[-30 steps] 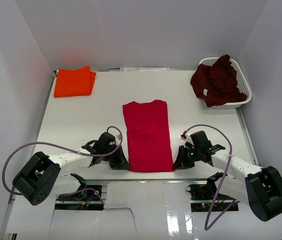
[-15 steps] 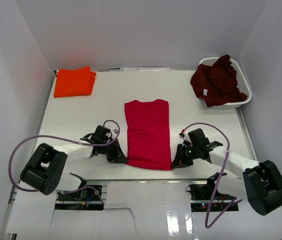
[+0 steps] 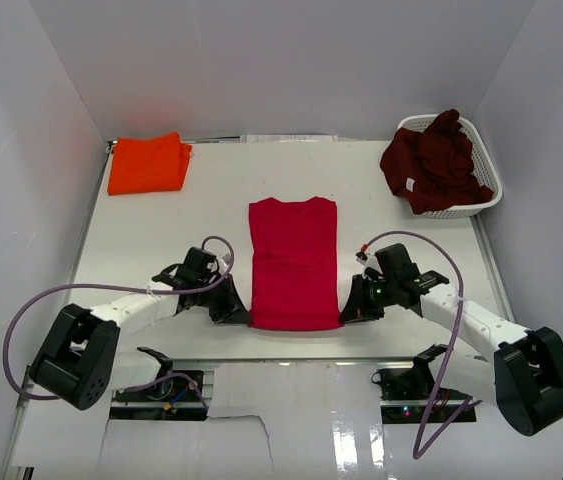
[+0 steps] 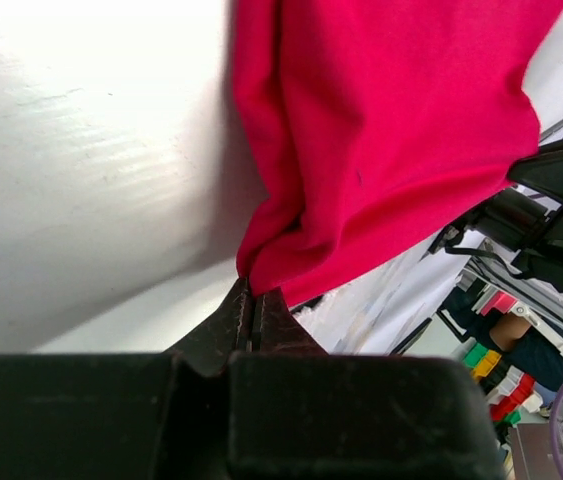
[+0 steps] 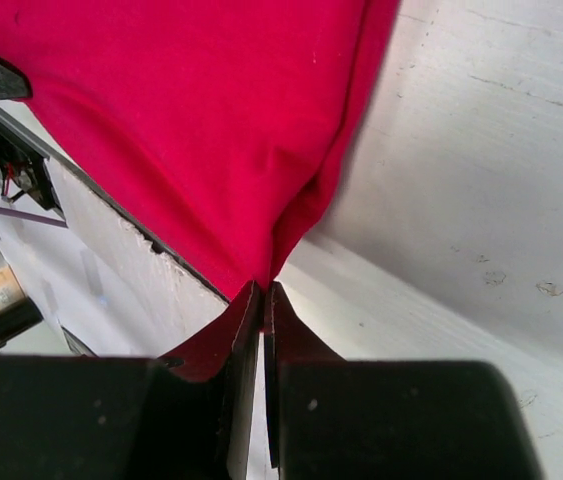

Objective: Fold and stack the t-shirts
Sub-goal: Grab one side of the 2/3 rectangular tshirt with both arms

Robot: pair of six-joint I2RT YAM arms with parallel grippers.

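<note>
Crimson t-shirt (image 3: 293, 262) nipped at both near corners, its long axis running straight away from the arms.

It lies mid-tabletop as a narrow strip, collar end far and hem near. The left pincer (image 3: 239, 312) is clamped tight on the near-left corner and the right pincer (image 3: 351, 310) on the near-right one (each wrist view shows cloth caught between closed tips), so both arms are equally close, and the fold likely carries hem toward collar. The white tabletop (image 3: 181, 235) is bare beyond the collar; the folded orange t-shirt (image 3: 148, 163) sits far left and the maroon t-shirt (image 3: 431, 165) is heaped in the basket (image 3: 488, 200) far right, both well apart.
</note>
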